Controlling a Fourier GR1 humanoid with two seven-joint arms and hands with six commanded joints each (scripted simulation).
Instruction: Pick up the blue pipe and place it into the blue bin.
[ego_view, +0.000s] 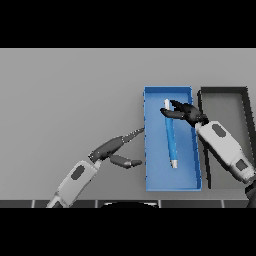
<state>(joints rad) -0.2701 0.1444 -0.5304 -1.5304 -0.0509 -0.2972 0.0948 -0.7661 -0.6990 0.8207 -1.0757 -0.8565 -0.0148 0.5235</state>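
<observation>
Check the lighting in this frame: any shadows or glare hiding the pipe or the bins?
Head view: light is flat and even, no glare; the pipe reads clearly inside the blue bin, only its far end covered by the right hand; the grey bin is dim-walled but legible.

Matt grey table, smooth blue pipe w/ white ends.
</observation>
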